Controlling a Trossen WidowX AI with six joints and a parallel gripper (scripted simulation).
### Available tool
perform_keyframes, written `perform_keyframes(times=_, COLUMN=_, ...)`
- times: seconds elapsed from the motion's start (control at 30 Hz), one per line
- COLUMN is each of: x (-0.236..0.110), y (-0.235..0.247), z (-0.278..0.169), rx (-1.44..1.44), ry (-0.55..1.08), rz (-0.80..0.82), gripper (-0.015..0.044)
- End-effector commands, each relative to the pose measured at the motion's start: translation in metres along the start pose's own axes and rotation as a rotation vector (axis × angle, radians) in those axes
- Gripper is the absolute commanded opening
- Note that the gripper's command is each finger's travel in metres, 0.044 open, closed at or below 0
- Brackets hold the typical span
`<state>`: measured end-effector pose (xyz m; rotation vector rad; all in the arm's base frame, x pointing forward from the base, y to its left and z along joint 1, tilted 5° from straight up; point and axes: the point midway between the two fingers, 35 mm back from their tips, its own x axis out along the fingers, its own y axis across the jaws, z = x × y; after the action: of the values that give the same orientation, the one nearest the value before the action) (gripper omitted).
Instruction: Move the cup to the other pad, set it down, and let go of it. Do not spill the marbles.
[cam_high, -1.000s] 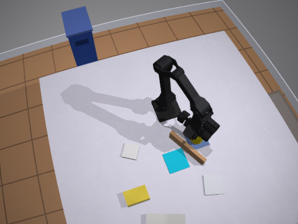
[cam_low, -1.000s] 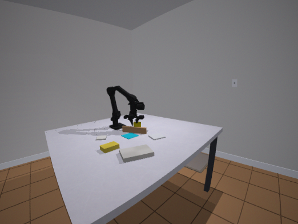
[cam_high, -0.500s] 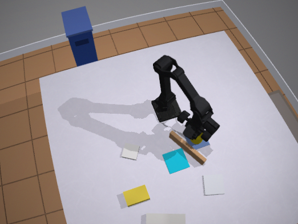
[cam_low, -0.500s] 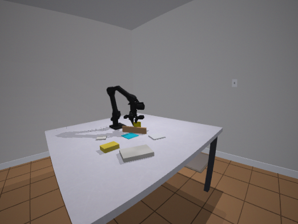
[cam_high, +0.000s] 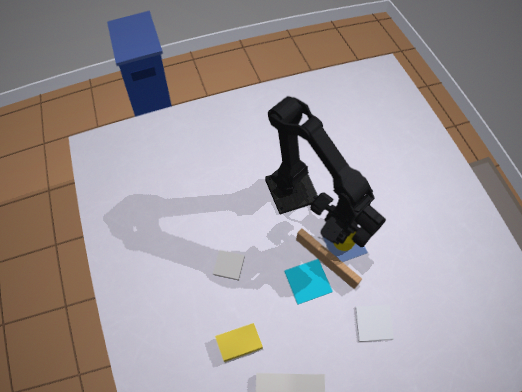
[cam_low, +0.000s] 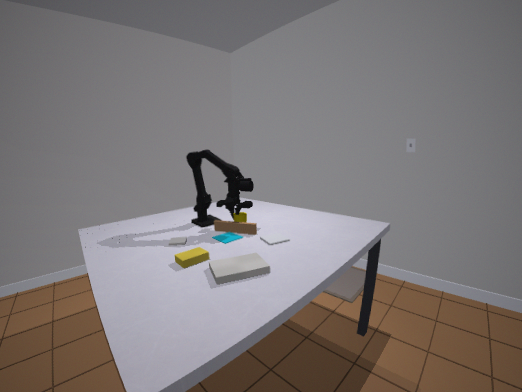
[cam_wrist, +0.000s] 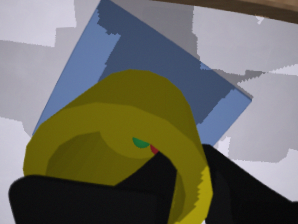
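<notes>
Jaws clamped on the wall of the yellow cup (cam_wrist: 125, 145), one finger inside the rim, one outside. Cup sitting on the blue pad (cam_wrist: 150, 75), gripper (cam_high: 345, 239) directly over it, green and red marbles (cam_wrist: 144, 145) visible inside. Wooden bar (cam_high: 329, 258) lying just beside the pad at 7 o'clock in the top view, cyan pad (cam_high: 308, 281) beyond it. Best lifted straight up, kept level, carried high over the bar, moved slowly, no wrist roll.

Yellow cup (cam_wrist: 125, 120), green marble (cam_wrist: 140, 143), red marble (cam_wrist: 154, 149), blue pad (cam_wrist: 150, 65), cyan pad (cam_high: 308, 281), black tool (cam_wrist: 192, 195)
</notes>
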<state>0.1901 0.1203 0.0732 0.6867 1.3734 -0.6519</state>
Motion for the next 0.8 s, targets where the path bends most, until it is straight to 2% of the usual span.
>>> perform_keyframes(times=0.0, x=-0.011, y=0.003, z=0.0, rx=0.001, ry=-0.001, rz=0.007, gripper=0.0)
perform_keyframes(times=0.77, x=-0.073, y=0.004, z=-0.001, rx=-0.003, ry=-0.003, rz=0.007, gripper=0.0)
